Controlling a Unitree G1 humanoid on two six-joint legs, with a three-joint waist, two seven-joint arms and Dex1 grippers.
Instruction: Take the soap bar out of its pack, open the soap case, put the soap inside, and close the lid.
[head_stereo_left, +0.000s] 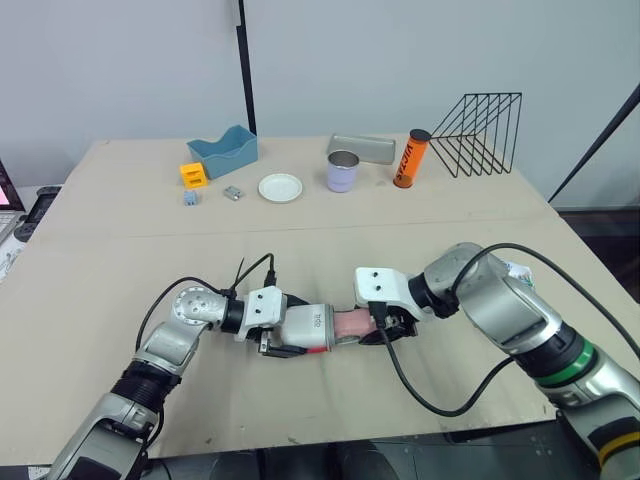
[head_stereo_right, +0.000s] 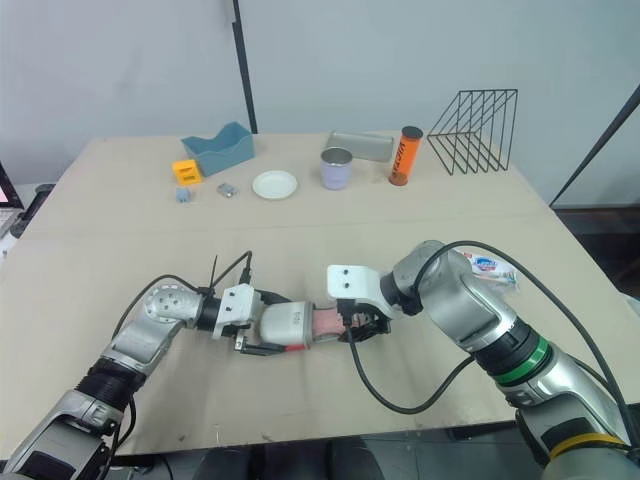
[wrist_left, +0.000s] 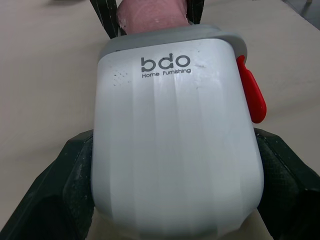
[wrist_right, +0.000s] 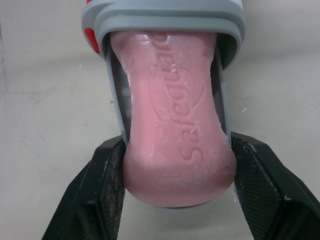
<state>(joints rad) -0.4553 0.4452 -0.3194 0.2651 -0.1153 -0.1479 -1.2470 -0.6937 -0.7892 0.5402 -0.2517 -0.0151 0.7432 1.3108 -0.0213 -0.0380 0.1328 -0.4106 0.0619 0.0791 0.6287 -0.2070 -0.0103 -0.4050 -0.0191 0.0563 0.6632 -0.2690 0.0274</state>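
Two grippers meet low over the tabletop (head_stereo_left: 300, 230). The left gripper (head_stereo_left: 290, 338) is clamped on the sides of the white soap case (wrist_left: 175, 130), and the right gripper (head_stereo_left: 388, 326) pinches the near end of the pink soap bar (wrist_right: 175, 115), whose far end is entered in the case's grey-rimmed mouth. The step in hand is judged to be the insertion, with the lid not yet closed. It would be done well if the bar were pushed straight along the case's long axis and square to the mouth, so that its corners are not caught on the rim. The case should be held firm and level against the push. Though the bar is pinched away from the mouth, the right gripper would have to be released before the rim is met, and the last stretch nudged from the bar's end. The red latch (wrist_left: 250, 95) should be left unobstructed for closing.
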